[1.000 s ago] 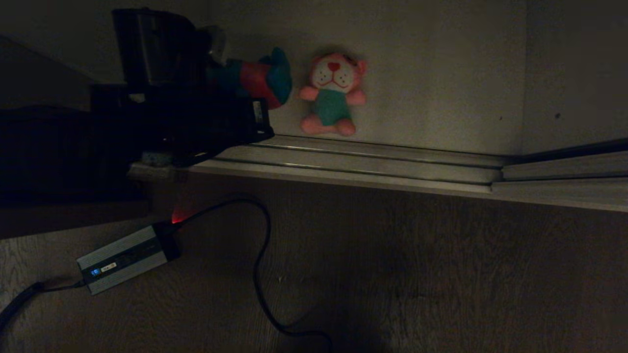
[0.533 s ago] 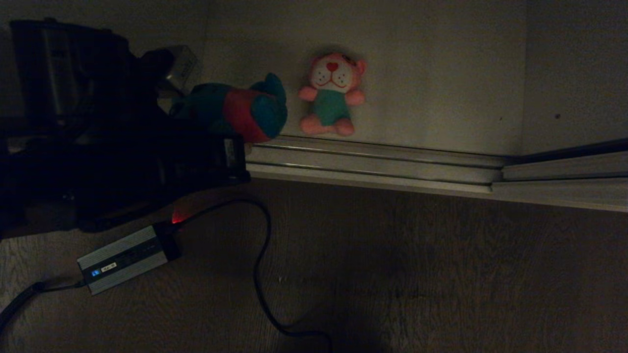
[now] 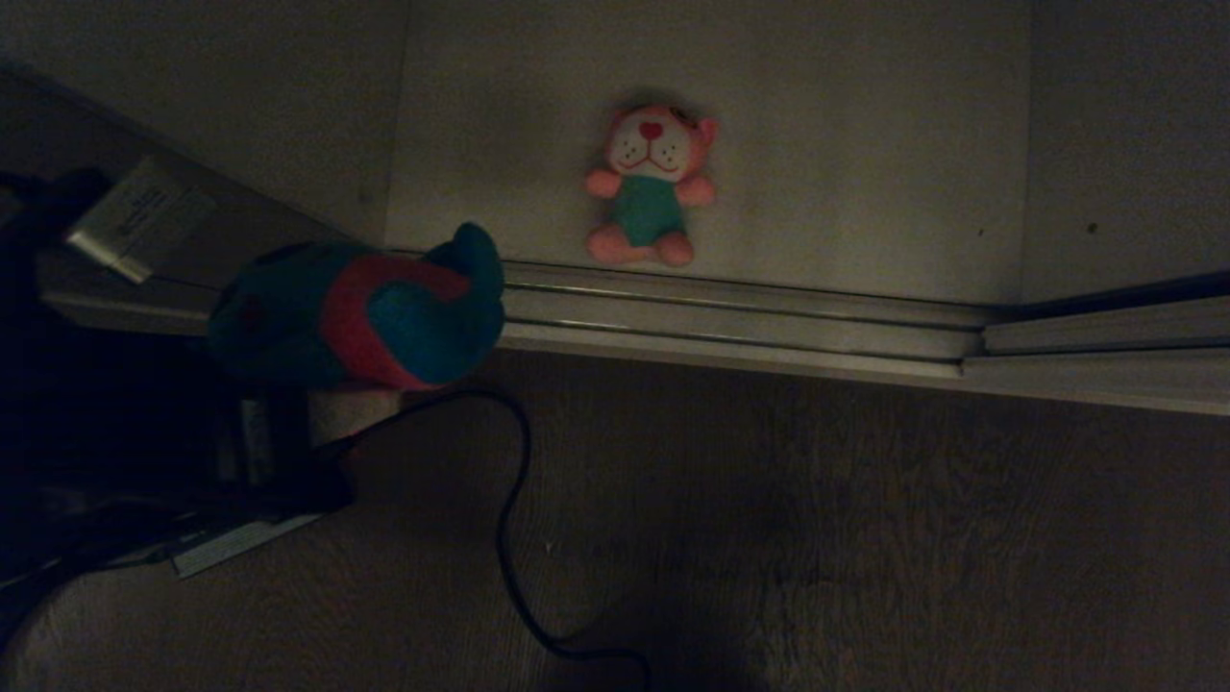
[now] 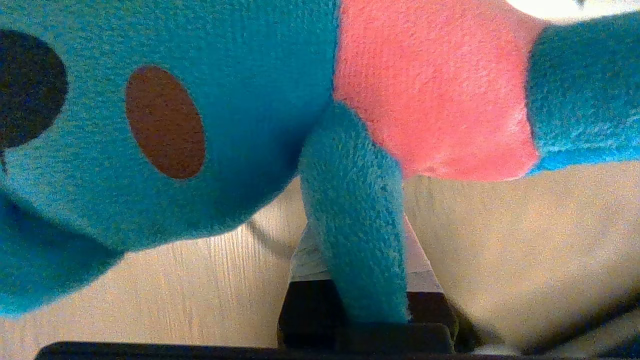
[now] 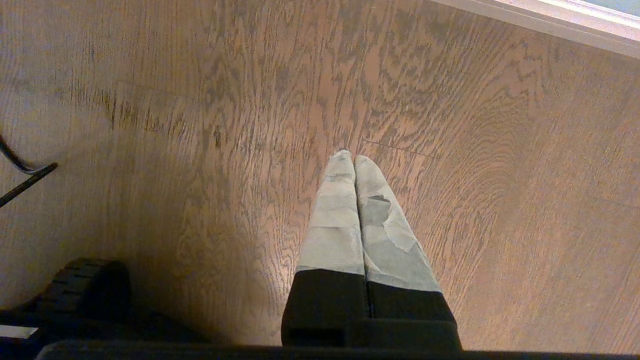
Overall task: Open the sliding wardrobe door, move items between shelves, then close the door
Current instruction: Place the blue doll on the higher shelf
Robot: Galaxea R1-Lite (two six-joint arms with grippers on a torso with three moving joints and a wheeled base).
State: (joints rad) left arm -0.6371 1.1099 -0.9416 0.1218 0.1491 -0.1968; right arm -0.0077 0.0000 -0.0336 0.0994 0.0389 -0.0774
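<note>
In the head view we look down into the dim wardrobe; the pink plush toy lies on its back on the off-white shelf, near its front edge and just behind the ribbed metal floor track; the teal-blue plush toy with its pink shirt lies sideways in the air at the left, off the shelf, over the track's left part and the edge of the wooden floor; the left arm is a dark mass under and behind it, so that we cannot make out its fingers here; a black cable winds over the floor to a silver box half hidden under the arm; at the far right the edge of the sliding wardrobe door stands in the track.

In the left wrist view the teal-blue toy fills the upper part, its head with a brown spot to one side and the pink shirt to the other; one teal limb hangs down to the left gripper, whose jaws are closed tight on it; pale floor shows behind.

In the right wrist view the right gripper hangs over the bare wooden floor, well away from the shelf; its two grey fingers lie pressed together with nothing between them; a dark wheel of the base shows at one corner, and a strip of pale track at the opposite one.
</note>
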